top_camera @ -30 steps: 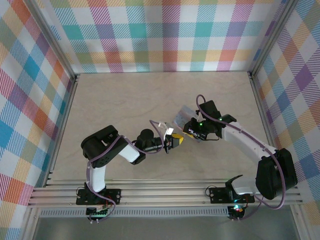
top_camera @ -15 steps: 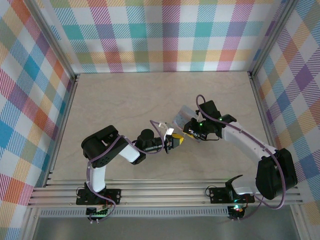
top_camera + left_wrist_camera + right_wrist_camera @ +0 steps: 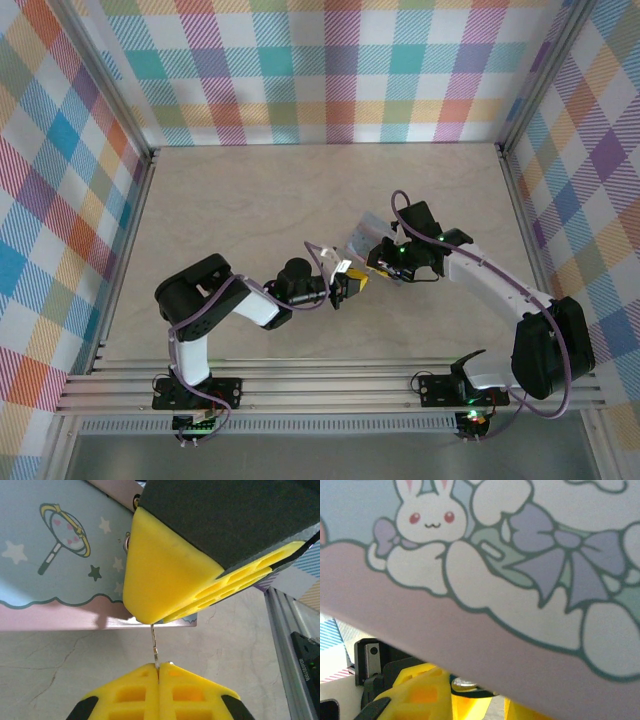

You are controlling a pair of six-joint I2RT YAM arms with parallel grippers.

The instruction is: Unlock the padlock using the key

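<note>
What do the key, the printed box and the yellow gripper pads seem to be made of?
The key: thin pale metal, with a slight glint. The printed box: probably painted sheet metal, smooth with a soft sheen, though coated card is possible. The yellow pads: matte plastic or rubber, moulded with hollow cells.

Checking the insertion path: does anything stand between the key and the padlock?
Yes. The key, pinched in the left gripper, points at the right gripper's yellow finger, close above its tip. Whether the keyhole of the padlock lies right behind it, I cannot tell.
</note>
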